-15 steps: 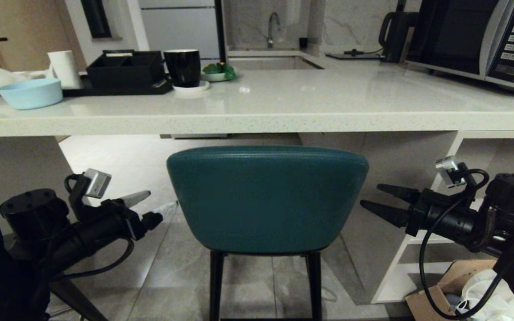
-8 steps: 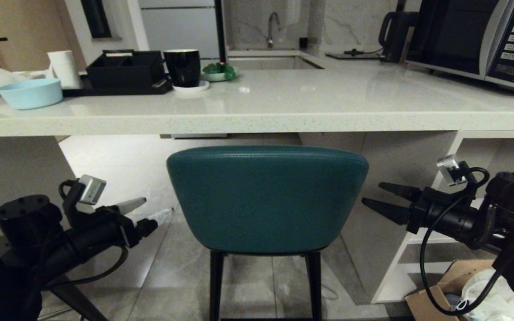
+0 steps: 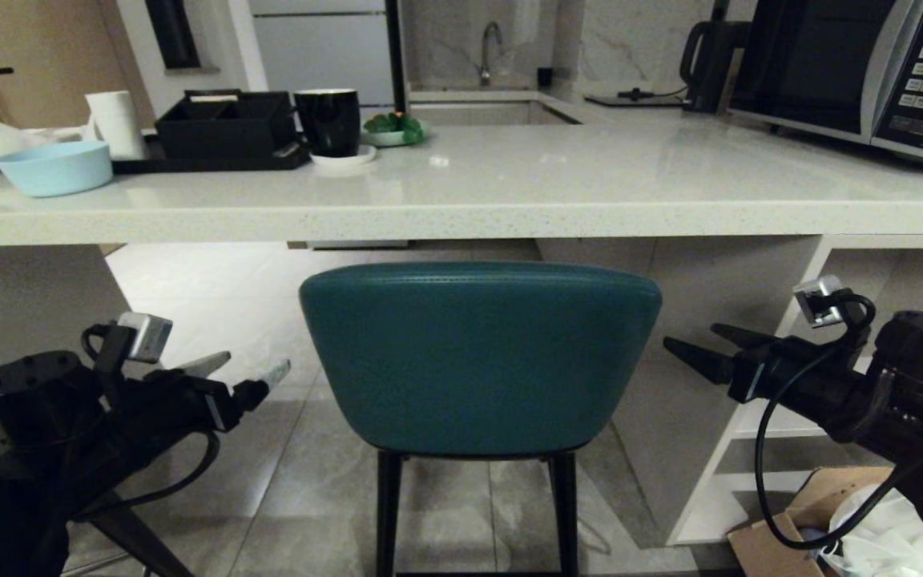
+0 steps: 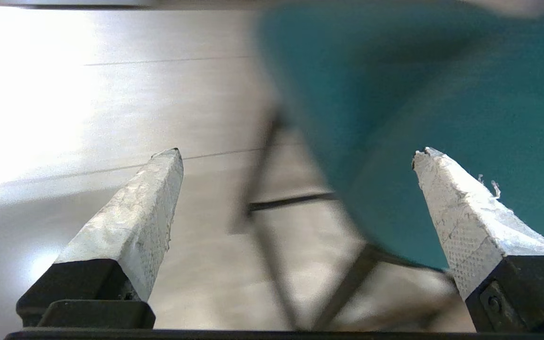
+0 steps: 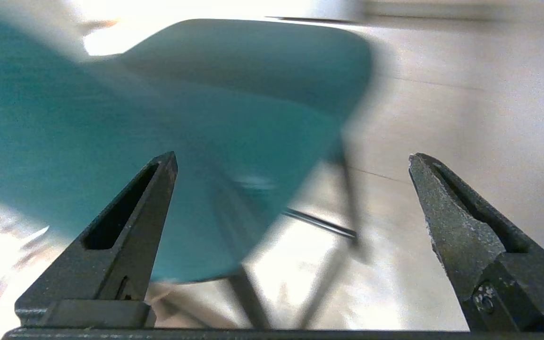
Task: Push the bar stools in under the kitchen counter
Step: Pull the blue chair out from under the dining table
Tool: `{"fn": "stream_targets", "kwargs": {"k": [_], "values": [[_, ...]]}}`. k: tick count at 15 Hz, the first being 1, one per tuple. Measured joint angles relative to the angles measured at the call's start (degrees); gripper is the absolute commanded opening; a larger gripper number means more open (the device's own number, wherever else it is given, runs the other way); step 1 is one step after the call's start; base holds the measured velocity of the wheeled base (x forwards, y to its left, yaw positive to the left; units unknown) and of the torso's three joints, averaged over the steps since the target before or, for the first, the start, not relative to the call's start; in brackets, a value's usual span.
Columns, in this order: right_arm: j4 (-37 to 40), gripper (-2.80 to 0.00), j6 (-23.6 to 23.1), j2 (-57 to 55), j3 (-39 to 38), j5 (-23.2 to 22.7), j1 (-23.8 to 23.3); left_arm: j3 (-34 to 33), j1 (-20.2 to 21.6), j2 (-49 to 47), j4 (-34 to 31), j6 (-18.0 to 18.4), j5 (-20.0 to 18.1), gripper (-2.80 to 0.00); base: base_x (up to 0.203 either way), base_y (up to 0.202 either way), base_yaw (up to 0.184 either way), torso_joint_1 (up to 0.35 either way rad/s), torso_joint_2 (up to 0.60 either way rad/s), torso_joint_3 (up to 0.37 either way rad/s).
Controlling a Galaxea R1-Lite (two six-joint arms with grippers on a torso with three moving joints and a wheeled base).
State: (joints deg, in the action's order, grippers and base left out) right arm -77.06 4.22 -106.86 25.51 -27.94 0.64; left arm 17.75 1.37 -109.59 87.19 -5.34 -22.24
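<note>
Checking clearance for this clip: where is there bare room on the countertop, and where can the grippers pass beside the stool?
The kitchen counter is bare between the black mug and the microwave; its left end is crowded. Open floor flanks the teal stool, where the open left gripper and open right gripper hover apart from it.

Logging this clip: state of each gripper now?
Left gripper: open, empty, beside the teal stool.
Right gripper: open, empty, on the stool's other side.

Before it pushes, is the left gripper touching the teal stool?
Apart. In the head view floor shows between the open left gripper and the teal stool.
</note>
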Motion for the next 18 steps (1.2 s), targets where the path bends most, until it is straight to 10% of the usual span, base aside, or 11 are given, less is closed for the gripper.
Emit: {"fn": "stream_targets", "kwargs": {"k": [1,2,3,4,18], "values": [[1.8,0.0,0.0,0.4,-0.5,4.0,0.2,-0.3,-0.5,0.1,-0.1,1.1,3.9,0.0,0.0,0.0,0.0,0.0,0.0,0.0],[3.5,0.0,0.0,1.1,-0.6,6.1,0.5,-0.3,-1.3,0.2,-0.1,2.0,6.4,-2.8,0.0,0.0,0.0,0.0,0.0,0.0],[4.2,0.0,0.1,1.6,-0.3,6.5,0.6,-0.1,-2.0,0.4,-0.1,2.1,7.2,-2.8,0.0,0.0,0.0,0.0,0.0,0.0],[4.3,-2.8,0.1,1.9,0.3,6.7,0.7,0.3,-2.5,0.5,0.0,2.2,7.4,-2.8,0.0,0.0,0.0,0.0,0.0,0.0],[4.3,-2.8,0.1,-5.6,11.6,10.6,6.4,15.5,-6.5,-8.6,0.0,2.1,8.6,-2.8,0.0,0.0,0.0,0.0,0.0,0.0]]}}
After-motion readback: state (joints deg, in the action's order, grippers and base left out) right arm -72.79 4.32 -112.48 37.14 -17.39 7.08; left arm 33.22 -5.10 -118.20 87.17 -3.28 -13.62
